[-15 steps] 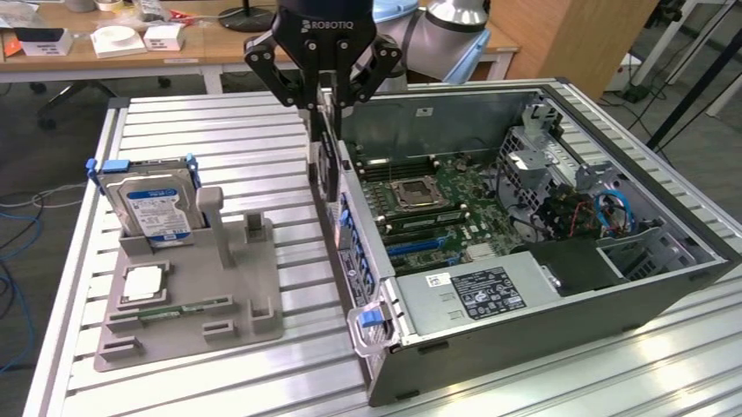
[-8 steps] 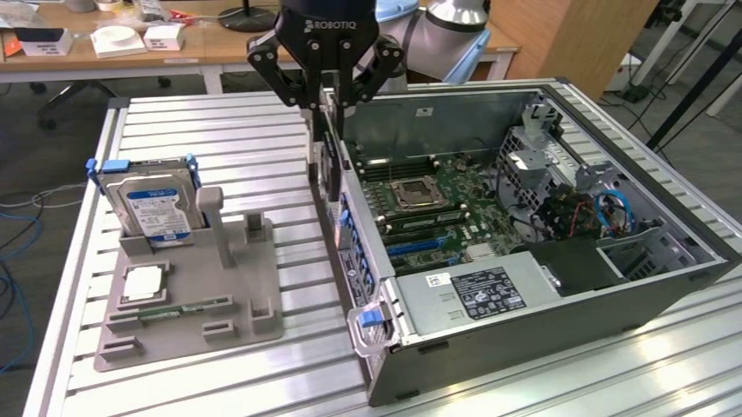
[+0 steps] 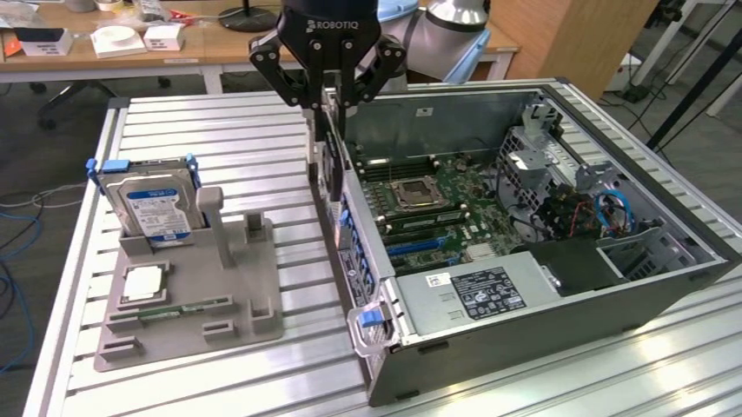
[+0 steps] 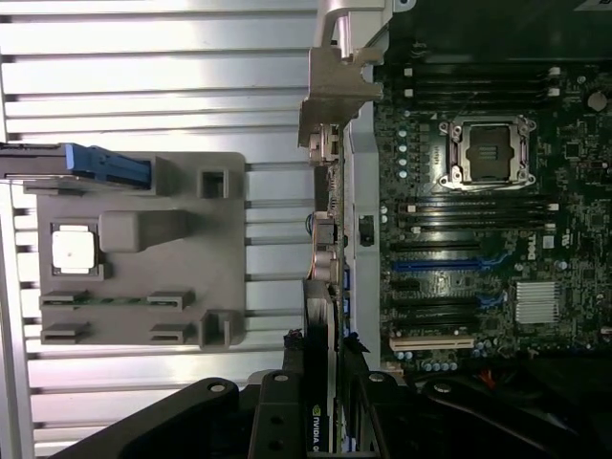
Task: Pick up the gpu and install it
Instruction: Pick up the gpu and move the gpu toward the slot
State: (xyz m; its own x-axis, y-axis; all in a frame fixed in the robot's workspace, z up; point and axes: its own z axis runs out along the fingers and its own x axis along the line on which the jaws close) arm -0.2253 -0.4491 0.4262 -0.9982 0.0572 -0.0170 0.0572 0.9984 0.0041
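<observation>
Gripper [image 4: 323, 421] clamped on upright gpu [image 3: 334, 165], at open computer case [image 3: 649, 287] wall, beside grey fixture tray [image 3: 257, 291].

Robotics lab, slatted aluminium workbench [image 3: 232, 130], open computer case [image 3: 557, 323], cluttered desks [image 3: 221, 45] behind

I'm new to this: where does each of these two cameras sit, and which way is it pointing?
Exterior view: off the arm, above the scene, looking down at a slant on the table, gray holder and open computer case; the claw shows, gripping the graphics card.
Wrist view: on the arm's wrist, looking straight down along the claw; its dark fingers flank the card's edge.
Shared: claw, card, holder, hard drive, motherboard.
</observation>
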